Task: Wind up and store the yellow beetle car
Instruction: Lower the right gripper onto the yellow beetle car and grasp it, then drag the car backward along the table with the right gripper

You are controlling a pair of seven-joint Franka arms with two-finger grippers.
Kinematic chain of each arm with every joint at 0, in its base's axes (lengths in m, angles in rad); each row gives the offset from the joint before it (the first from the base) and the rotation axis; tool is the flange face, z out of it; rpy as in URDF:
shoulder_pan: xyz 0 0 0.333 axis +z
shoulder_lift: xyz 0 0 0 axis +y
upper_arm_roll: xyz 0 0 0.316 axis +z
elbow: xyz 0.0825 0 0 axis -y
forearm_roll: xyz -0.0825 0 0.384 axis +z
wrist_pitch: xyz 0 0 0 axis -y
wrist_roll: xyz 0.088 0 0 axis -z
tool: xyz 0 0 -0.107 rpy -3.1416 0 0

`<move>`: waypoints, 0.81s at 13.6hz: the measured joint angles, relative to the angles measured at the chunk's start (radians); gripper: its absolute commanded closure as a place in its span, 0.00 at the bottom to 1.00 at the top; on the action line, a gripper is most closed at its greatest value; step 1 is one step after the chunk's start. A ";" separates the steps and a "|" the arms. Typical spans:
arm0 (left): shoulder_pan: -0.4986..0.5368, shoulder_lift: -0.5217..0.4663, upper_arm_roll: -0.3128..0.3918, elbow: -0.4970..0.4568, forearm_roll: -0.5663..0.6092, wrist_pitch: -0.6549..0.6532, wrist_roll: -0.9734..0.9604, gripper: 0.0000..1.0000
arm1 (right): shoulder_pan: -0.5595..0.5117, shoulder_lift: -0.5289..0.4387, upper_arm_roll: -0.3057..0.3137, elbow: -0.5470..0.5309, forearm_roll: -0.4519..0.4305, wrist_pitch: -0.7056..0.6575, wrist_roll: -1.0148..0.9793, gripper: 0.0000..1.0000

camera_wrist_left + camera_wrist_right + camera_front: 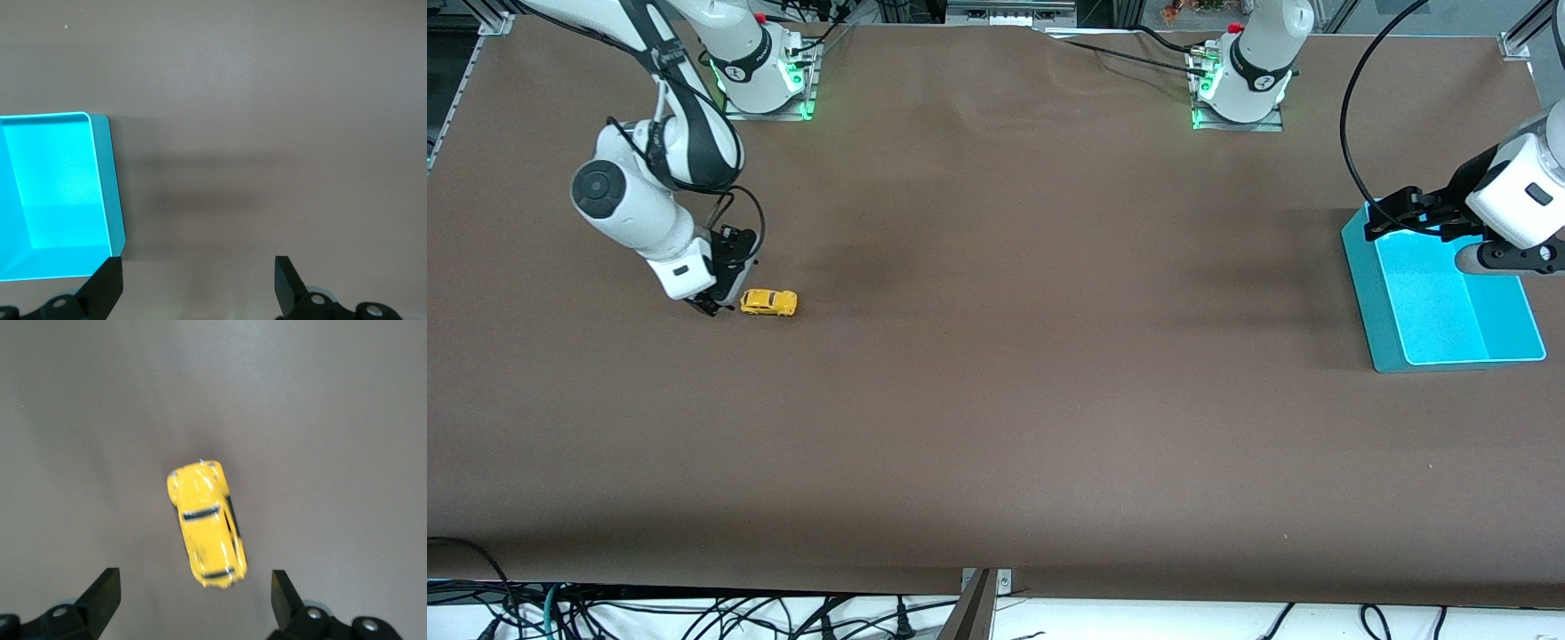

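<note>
right end effector (190, 603) open beside glossy yellow beetle car (205, 523).

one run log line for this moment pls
stage: approach | yellow beetle car: on table, on its wheels, free | right gripper: open, low beside car | left gripper: open, waiting over teal bin rim

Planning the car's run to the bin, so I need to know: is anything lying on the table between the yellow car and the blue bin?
Nothing visible does. The yellow car sits beside the open right end effector; only bare table stretches from it to the blue bin, under the open left end effector.
</note>
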State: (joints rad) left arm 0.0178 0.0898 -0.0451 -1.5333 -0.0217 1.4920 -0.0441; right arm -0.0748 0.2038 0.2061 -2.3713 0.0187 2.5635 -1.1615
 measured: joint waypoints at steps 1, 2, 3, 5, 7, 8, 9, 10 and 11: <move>0.000 0.000 0.000 0.000 0.000 0.000 0.000 0.00 | 0.001 0.017 0.010 -0.007 0.000 0.028 -0.019 0.00; 0.000 0.000 0.000 0.000 0.000 0.000 0.000 0.00 | 0.003 0.035 0.017 -0.010 0.000 0.053 -0.039 0.01; 0.000 0.000 0.000 0.000 0.000 0.000 0.000 0.00 | 0.003 0.051 0.018 -0.010 0.000 0.072 -0.058 0.03; 0.000 0.000 0.000 0.000 0.000 0.000 0.000 0.00 | 0.003 0.073 0.018 -0.010 0.000 0.099 -0.085 0.19; 0.000 0.000 0.000 0.000 0.000 0.000 0.000 0.00 | 0.003 0.089 0.018 -0.010 0.000 0.126 -0.114 0.39; 0.000 0.000 0.000 0.001 0.000 0.000 0.000 0.00 | 0.003 0.096 0.018 -0.010 0.000 0.135 -0.118 0.51; 0.000 0.000 0.000 0.001 0.000 0.000 0.000 0.00 | 0.003 0.100 0.018 -0.010 0.000 0.139 -0.122 0.64; 0.000 0.000 0.000 0.001 0.000 0.000 0.000 0.00 | 0.003 0.102 0.018 -0.010 0.000 0.140 -0.126 0.75; 0.000 0.000 0.000 0.001 0.000 0.000 0.000 0.00 | 0.003 0.102 0.018 -0.008 0.000 0.147 -0.133 0.78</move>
State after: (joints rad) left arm 0.0180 0.0900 -0.0447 -1.5327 -0.0217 1.4920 -0.0441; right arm -0.0716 0.3056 0.2241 -2.3796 0.0187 2.7102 -1.2950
